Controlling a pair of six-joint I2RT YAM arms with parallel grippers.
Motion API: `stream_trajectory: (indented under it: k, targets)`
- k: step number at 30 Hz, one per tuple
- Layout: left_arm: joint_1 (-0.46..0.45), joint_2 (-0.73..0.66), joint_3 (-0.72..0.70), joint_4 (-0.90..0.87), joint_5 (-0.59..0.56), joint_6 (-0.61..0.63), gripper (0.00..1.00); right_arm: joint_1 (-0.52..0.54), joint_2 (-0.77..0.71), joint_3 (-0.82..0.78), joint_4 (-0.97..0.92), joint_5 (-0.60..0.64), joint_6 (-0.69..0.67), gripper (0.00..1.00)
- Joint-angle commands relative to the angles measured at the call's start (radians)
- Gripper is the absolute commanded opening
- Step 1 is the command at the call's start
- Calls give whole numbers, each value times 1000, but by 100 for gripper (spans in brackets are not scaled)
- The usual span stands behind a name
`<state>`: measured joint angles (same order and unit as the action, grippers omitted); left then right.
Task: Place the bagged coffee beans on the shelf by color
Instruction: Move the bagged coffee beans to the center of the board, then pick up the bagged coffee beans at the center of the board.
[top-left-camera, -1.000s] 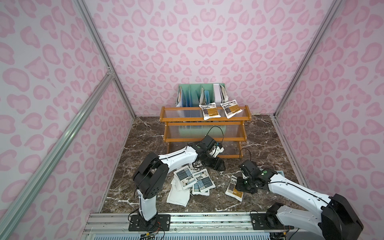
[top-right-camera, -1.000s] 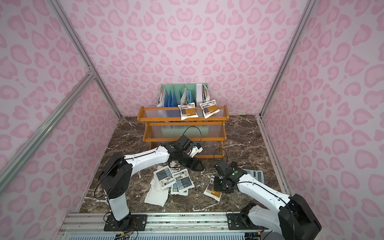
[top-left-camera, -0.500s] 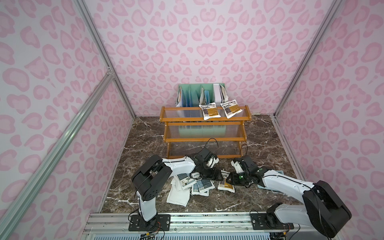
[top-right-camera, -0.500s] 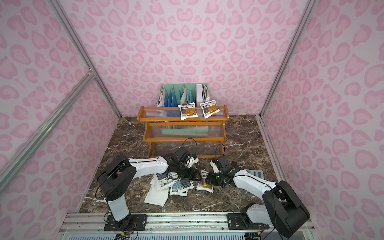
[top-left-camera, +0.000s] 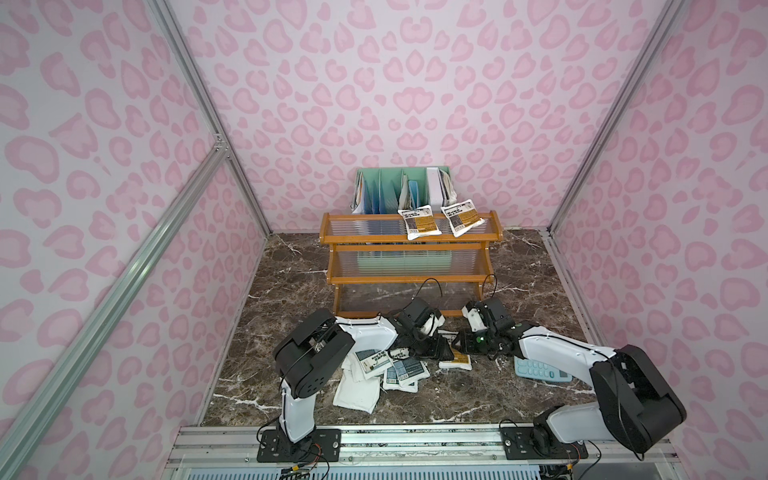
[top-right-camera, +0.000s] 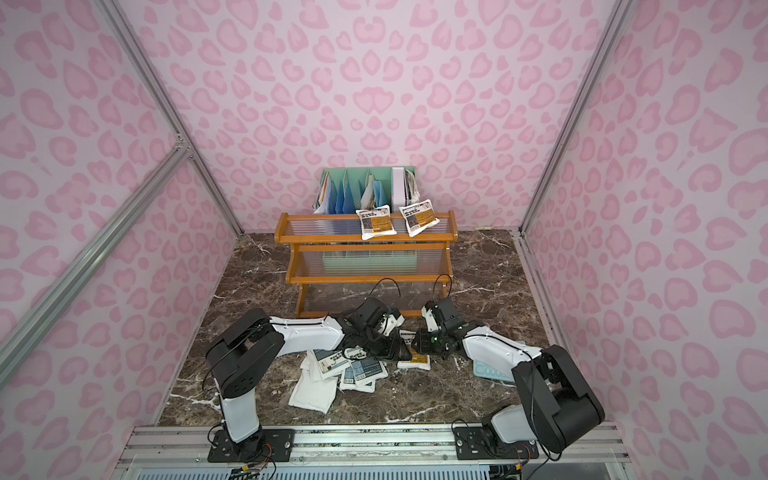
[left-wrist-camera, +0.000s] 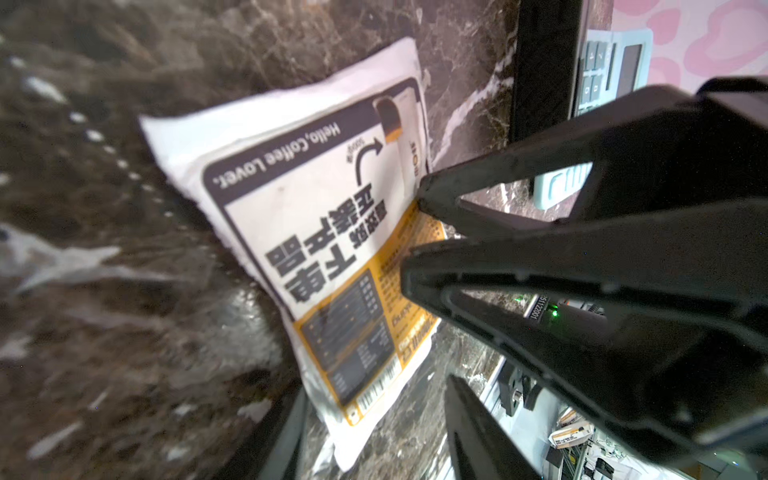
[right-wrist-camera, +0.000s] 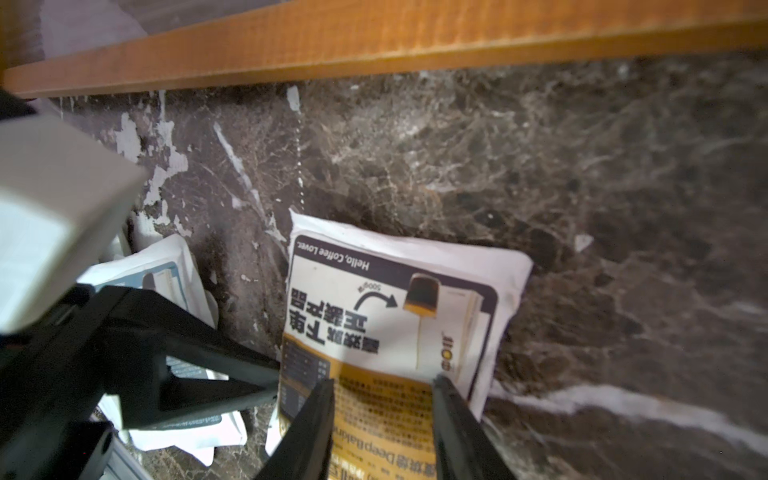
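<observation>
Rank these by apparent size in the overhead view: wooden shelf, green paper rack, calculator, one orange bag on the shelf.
1. wooden shelf
2. green paper rack
3. calculator and orange bag: alike, calculator partly hidden; unranked.

The left tool (left-wrist-camera: 374, 390) leaves the bottom tier of the shelf (top-left-camera: 409, 279) and drops to the orange pouch (left-wrist-camera: 316, 232), which the right tool (right-wrist-camera: 384, 382) shifts slightly nearer the shelf (the two tools now almost touch).

Mint-green paper rack (top-left-camera: 395, 189); teal calculator (top-left-camera: 540, 369) on marble tabletop (top-left-camera: 291, 291)
</observation>
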<state>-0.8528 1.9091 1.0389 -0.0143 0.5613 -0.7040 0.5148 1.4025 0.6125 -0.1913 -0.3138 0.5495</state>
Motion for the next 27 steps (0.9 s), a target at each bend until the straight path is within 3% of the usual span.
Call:
stream_trajectory:
  k: [1,2,6,7,13,20,27]
  targets:
    - [0,30,-1,-72,-79,-4,50,9,-4,1,25,6,3,42]
    - [0,37,3,-73,-82,-2,45,14,-5,2,25,11,7,42]
    - [0,49,13,-81,-123,-3,5,32,-19,1,19,30,16,42]
    - [0,45,10,-80,-129,-4,0,34,-28,1,11,37,13,42]
    - [-12,-102,-48,-97,-216,-9,0,34,-184,14,-41,53,-33,43]
    - [-28,-463,-131,-170,-393,-66,0,32,-415,78,-31,-27,-25,55]
    - [-28,-782,-159,-191,-529,-135,0,57,-419,159,152,-148,77,57]
